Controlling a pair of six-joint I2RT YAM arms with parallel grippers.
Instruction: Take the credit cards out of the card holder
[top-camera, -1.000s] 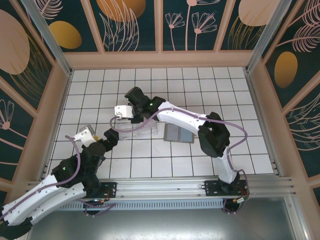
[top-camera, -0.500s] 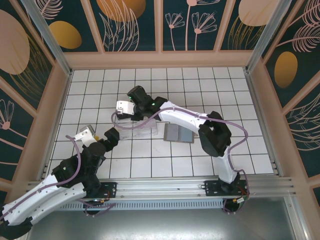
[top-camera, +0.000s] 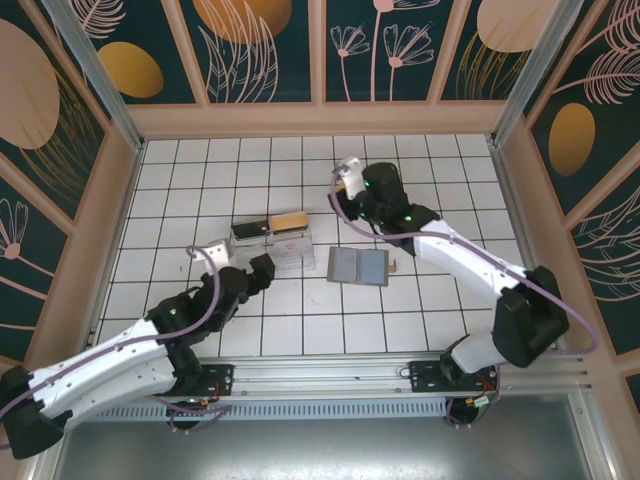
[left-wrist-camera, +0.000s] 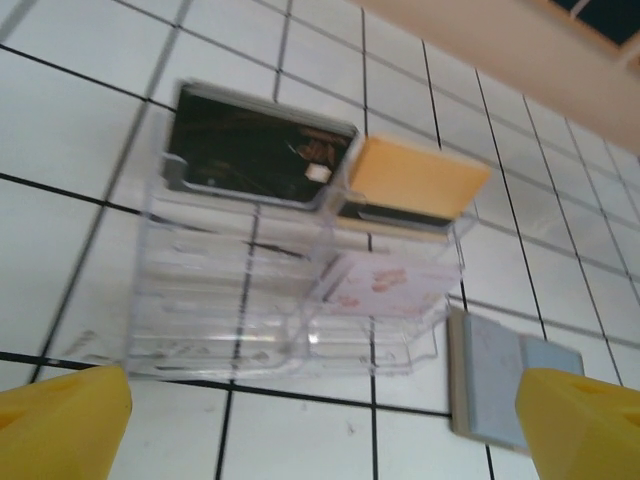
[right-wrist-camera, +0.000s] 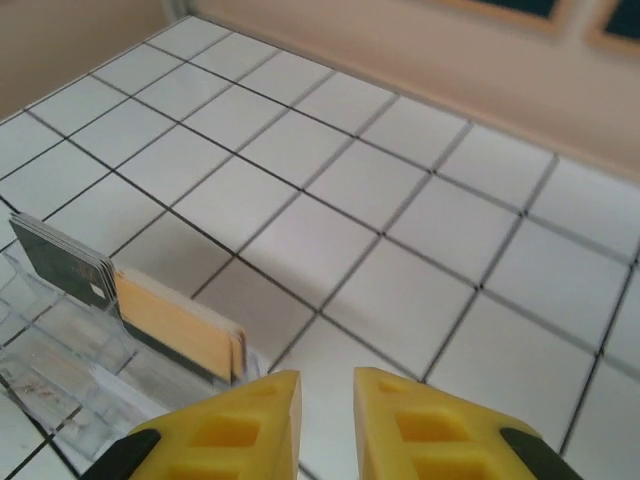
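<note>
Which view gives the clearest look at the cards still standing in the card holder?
Left wrist: the card holder is close and nearly head-on, with a dark stack and an orange-faced stack upright in its back slots. Right wrist catches them edge-on at the frame's corner; top external shows them small.

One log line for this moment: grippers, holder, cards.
left gripper: open, at holder | right gripper: empty, away | cards: upright in holder

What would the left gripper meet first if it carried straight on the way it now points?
Most likely the card holder: it lies straight ahead of the open left gripper, centred between the fingertips. How much gap remains is unclear.
</note>
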